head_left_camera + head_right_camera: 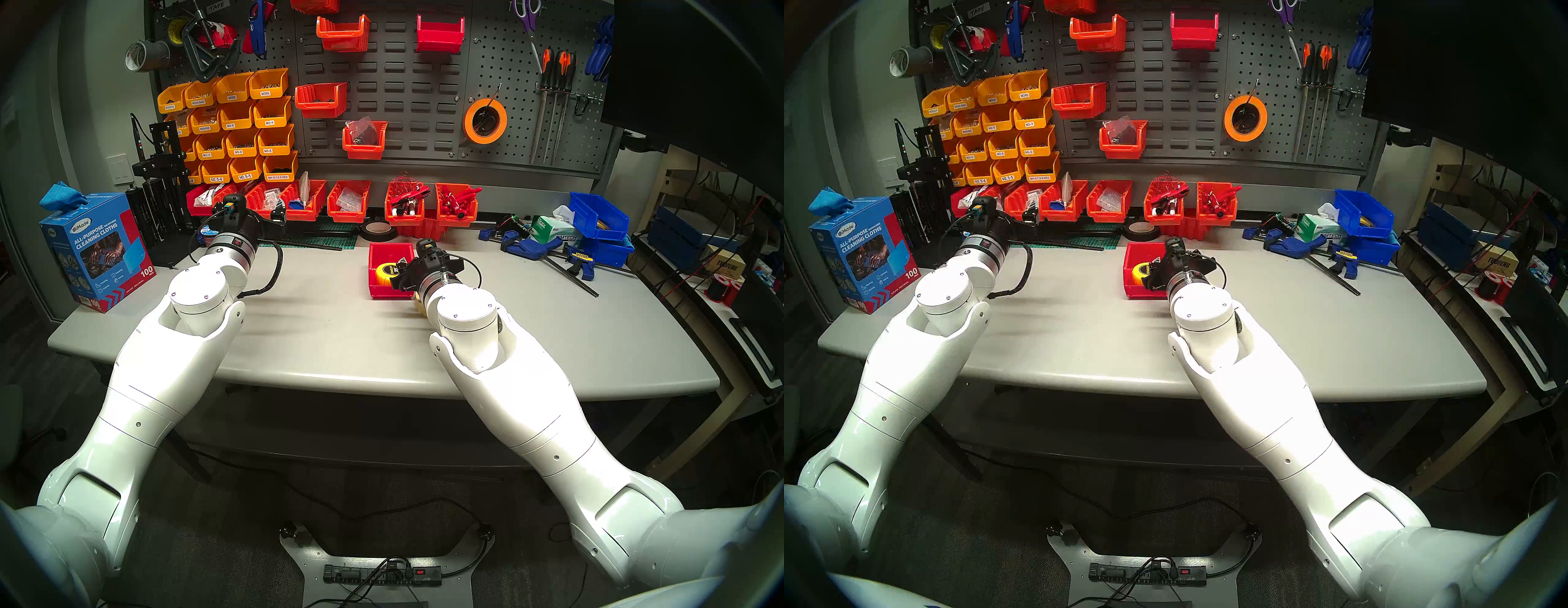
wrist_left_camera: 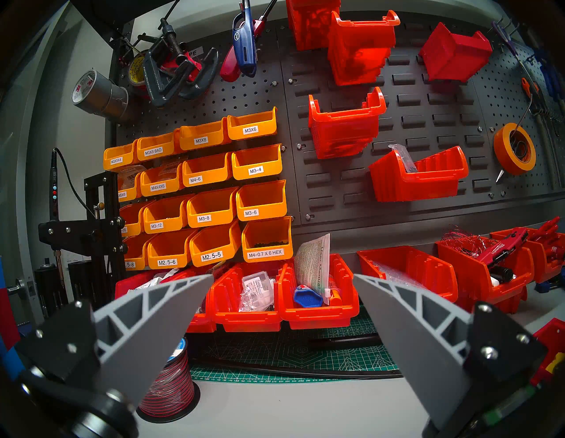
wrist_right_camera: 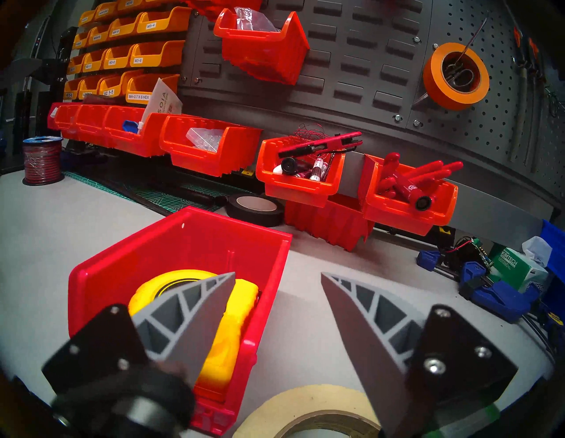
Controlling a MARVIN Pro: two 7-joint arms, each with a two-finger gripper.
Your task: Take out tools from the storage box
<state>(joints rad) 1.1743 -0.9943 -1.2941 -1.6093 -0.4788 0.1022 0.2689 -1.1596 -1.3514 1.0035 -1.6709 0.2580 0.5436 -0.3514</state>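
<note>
The red storage box [image 1: 374,271] [image 1: 1136,254] [image 3: 183,244] stands mid-table. Inside it lies the yellow tape measure [image 1: 385,271] [image 1: 1139,271] [image 3: 232,342]. My right gripper [image 1: 403,271] [image 3: 278,273] is open and low at the box's right side. Its jaws straddle the right wall: one finger [image 3: 195,312] is over the tape measure, the other [image 3: 360,321] is outside, above the table. The cream masking-tape roll [image 3: 305,406] [image 1: 419,305] lies flat on the table just under my right wrist, outside the box. My left gripper [image 1: 278,214] [image 2: 282,275] is open and empty at the back left, facing the bins.
A black tape roll [image 1: 379,230] [image 3: 253,208] lies just behind the box. Orange-red bins [image 1: 348,206] line the back edge. Blue clamps [image 1: 530,246] and blue bins [image 1: 598,216] sit right. A cleaning-cloth box [image 1: 95,250] stands left, a wire spool [image 2: 171,388] under my left gripper.
</note>
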